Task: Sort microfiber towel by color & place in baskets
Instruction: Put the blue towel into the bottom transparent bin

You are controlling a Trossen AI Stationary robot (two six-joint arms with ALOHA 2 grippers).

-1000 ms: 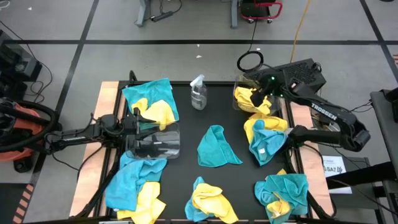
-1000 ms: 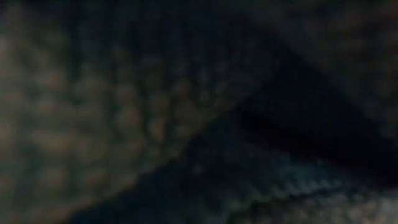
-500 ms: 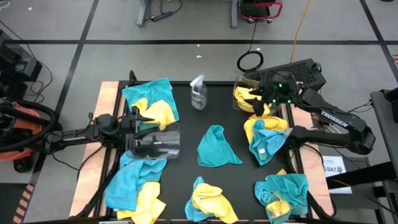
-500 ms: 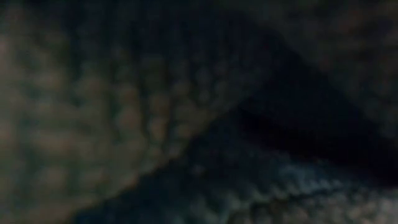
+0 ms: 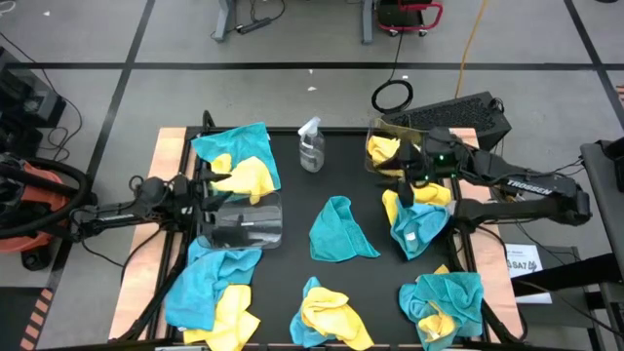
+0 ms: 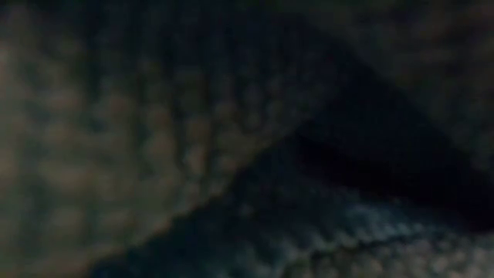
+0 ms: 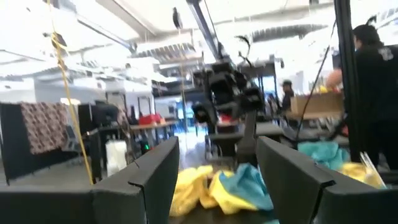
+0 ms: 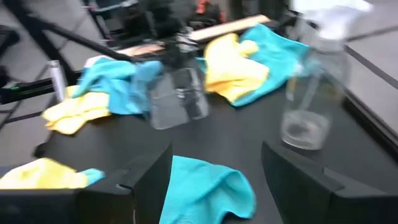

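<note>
My right gripper (image 5: 408,174) is just past the near edge of the right basket (image 5: 382,130), the clear bin at the far right of the table (image 5: 341,185). Its two fingers are apart and hold nothing. Yellow towels (image 5: 383,151) already lie in that basket. My left gripper (image 5: 207,183) waits by the left basket (image 5: 246,222), also spread wide and empty.

Many towels are left to sort. A teal towel (image 5: 338,230) lies alone in the middle. Mixed piles (image 5: 417,216) of yellow and teal sit all around the table.

What could go wrong? In a pile the two colors are tangled, so I might grab both at once. Then a teal one could land with the yellow ones. The spray bottle (image 5: 311,146) stands near the right basket, and my arm could knock it over. The low camera is covered by something dark, so it cannot help me.
</note>
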